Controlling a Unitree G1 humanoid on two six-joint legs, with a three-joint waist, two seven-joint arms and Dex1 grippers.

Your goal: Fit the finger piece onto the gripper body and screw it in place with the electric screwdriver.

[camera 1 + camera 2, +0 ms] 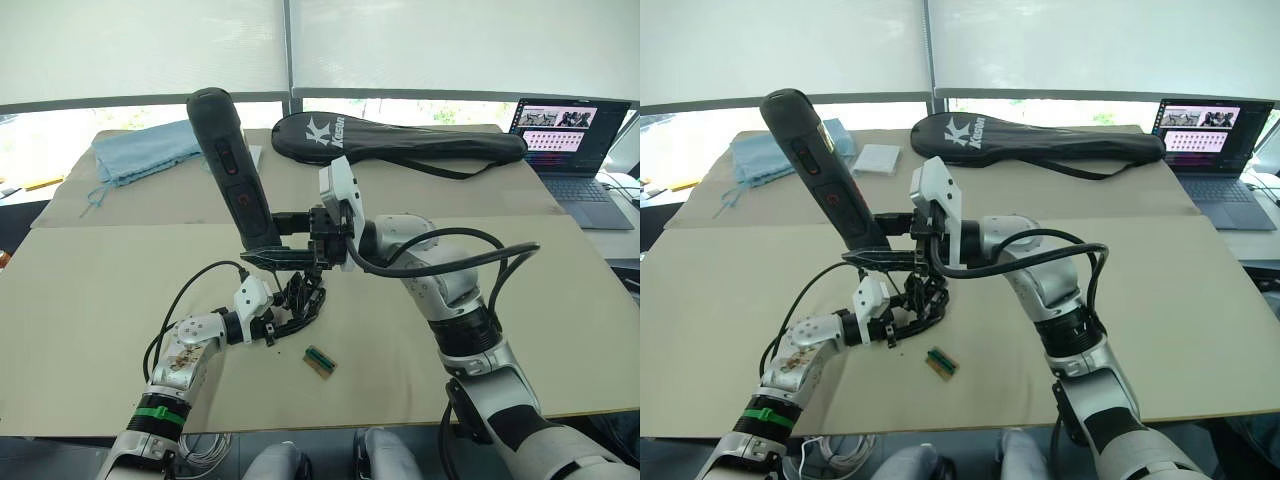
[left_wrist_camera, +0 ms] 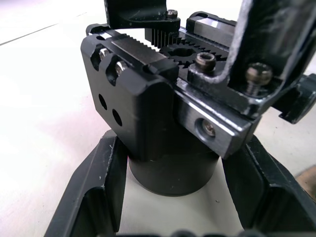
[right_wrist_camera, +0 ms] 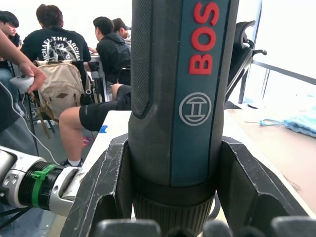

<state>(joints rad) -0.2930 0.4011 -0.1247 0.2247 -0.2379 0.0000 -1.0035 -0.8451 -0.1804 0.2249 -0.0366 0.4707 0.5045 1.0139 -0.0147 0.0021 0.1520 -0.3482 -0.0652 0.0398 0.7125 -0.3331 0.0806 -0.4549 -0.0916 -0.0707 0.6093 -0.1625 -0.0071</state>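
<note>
The left gripper [image 1: 285,318] is closed around the round base of the gripper body [image 2: 168,123], holding it just above the table [image 1: 90,300] near its middle. The right gripper [image 1: 262,238] clamps the electric screwdriver [image 1: 232,170] near its lower end, the tool tilted and its tip pointing down at the gripper body. A small green part [image 1: 319,361] lies on the table beside them.

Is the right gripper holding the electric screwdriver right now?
Yes, the right gripper has its jaws closed on either side of the electric screwdriver barrel.
</note>
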